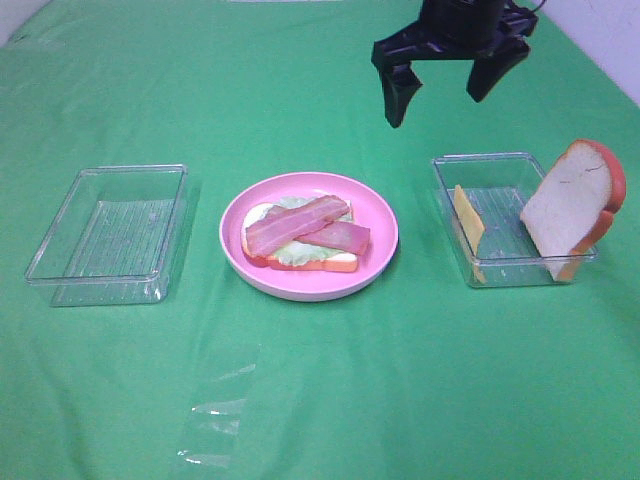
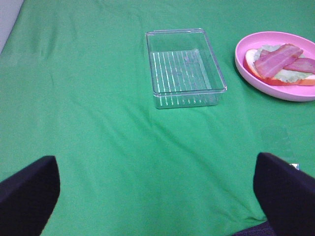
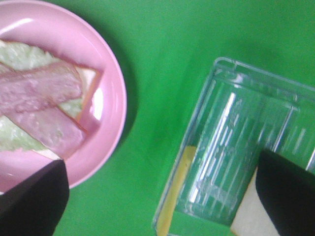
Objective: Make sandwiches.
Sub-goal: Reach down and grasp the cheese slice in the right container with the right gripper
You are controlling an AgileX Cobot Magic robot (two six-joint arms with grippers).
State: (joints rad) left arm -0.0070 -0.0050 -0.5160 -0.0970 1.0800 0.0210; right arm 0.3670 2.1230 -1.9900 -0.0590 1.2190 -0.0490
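A half-built sandwich [image 1: 305, 235] lies on the round pink plate [image 1: 380, 215]: a white bread slice, pale green lettuce and two reddish bacon strips [image 3: 42, 91] on top. A second bread slice [image 1: 570, 210] leans upright against the right end of the right clear tray [image 1: 480, 165]. A yellow cheese slice [image 1: 468, 225] stands against that tray's left wall. My right gripper [image 1: 437, 105] hangs open above the cloth, behind the gap between plate and right tray, holding nothing. My left gripper [image 2: 157, 196] is open and empty, off the exterior view, high over the cloth well short of the left tray.
An empty clear tray [image 1: 60, 240] sits left of the plate. A green cloth [image 1: 320, 380] covers the table. A scrap of clear film [image 1: 215, 420] lies on the cloth in front of the plate.
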